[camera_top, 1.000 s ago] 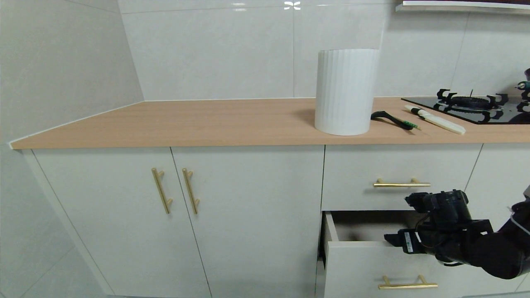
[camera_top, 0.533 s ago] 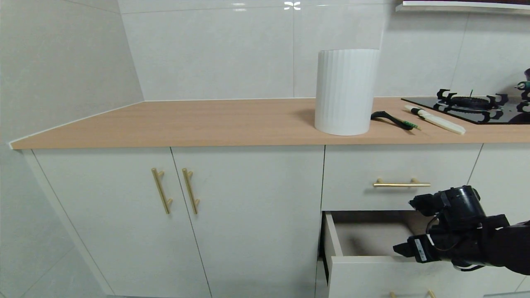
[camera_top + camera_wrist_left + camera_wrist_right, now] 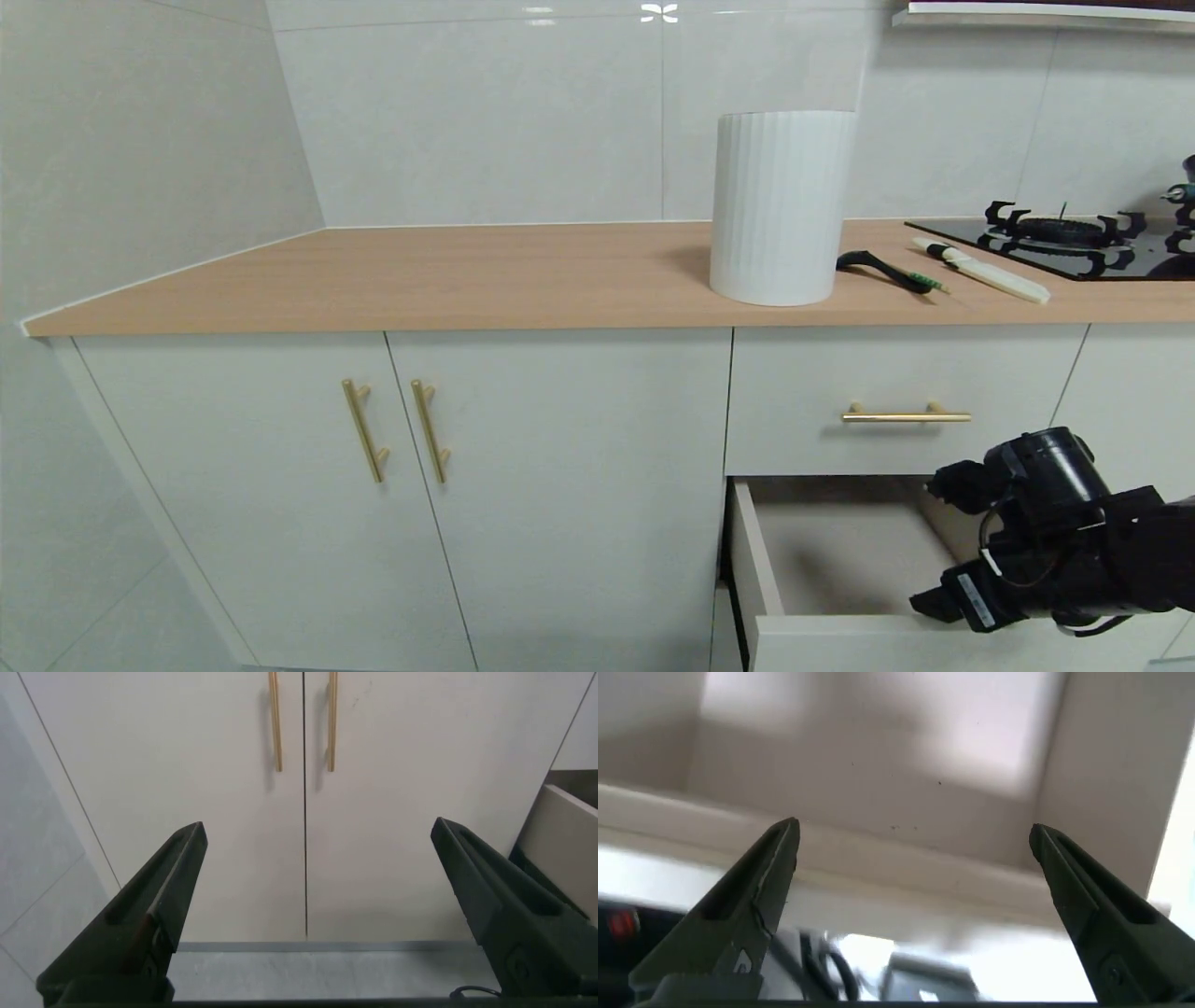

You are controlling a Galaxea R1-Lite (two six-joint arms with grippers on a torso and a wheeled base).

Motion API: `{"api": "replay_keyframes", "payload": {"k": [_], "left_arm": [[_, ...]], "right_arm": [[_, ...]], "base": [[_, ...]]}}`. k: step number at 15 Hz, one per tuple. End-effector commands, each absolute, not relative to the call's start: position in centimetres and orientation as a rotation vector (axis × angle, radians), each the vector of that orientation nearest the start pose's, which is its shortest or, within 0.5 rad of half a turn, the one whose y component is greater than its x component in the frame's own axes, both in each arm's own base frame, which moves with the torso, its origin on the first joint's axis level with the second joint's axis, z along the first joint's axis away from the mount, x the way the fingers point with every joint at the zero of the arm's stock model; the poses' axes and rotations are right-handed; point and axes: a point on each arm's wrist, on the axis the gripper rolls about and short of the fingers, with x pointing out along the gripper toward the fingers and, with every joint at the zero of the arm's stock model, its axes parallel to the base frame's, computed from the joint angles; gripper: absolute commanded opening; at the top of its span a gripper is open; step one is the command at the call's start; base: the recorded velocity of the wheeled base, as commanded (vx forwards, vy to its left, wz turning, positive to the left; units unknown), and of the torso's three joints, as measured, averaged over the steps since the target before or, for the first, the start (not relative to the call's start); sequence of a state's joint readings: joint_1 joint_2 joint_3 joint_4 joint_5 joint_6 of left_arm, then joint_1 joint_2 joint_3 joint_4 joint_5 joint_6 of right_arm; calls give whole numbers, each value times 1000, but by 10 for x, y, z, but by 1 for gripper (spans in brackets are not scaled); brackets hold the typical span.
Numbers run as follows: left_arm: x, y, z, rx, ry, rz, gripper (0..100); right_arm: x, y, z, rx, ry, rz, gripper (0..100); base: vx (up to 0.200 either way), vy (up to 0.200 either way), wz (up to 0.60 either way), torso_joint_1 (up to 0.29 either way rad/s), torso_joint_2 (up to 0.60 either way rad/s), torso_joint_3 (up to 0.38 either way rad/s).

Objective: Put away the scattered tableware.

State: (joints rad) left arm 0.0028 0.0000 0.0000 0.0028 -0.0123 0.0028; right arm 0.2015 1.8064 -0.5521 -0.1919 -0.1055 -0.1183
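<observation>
Two utensils on the counter point(image 3: 467, 275), one open drawer point(image 3: 761, 560) below.
One white canister point(image 3: 777, 207) stands just left of them. The right gripper point(image 3: 913, 835) is at the drawer front and the left gripper point(image 3: 318, 835) faces the doors, both spread wide and empty. The white utensil point(image 3: 980, 269) and black utensil point(image 3: 882, 269) lie flat, right, near the stove. They are probably light, stiff and slippery, best pinched mid-handle.

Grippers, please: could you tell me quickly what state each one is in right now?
Left gripper: open, empty.
Right gripper: open, empty.
</observation>
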Motion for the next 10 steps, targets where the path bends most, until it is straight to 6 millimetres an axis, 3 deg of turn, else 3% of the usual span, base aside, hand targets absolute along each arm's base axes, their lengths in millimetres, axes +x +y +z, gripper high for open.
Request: {"api": "replay_keyframes", "payload": {"k": [1, 7, 10], "left_arm": [[-23, 0, 75, 3, 3, -9, 100], [-23, 0, 75, 3, 2, -9, 100], [-23, 0, 75, 3, 3, -9, 100]], "right_arm": [[235, 47, 68, -295, 1047, 167, 100], [194, 56, 88, -433, 1229, 293, 100], [178, 58, 89, -515, 1329, 358, 100]], "base": [[0, 0, 0, 0, 0, 0], [0, 0, 0, 0, 0, 0], [0, 0, 0, 0, 0, 0]]}}
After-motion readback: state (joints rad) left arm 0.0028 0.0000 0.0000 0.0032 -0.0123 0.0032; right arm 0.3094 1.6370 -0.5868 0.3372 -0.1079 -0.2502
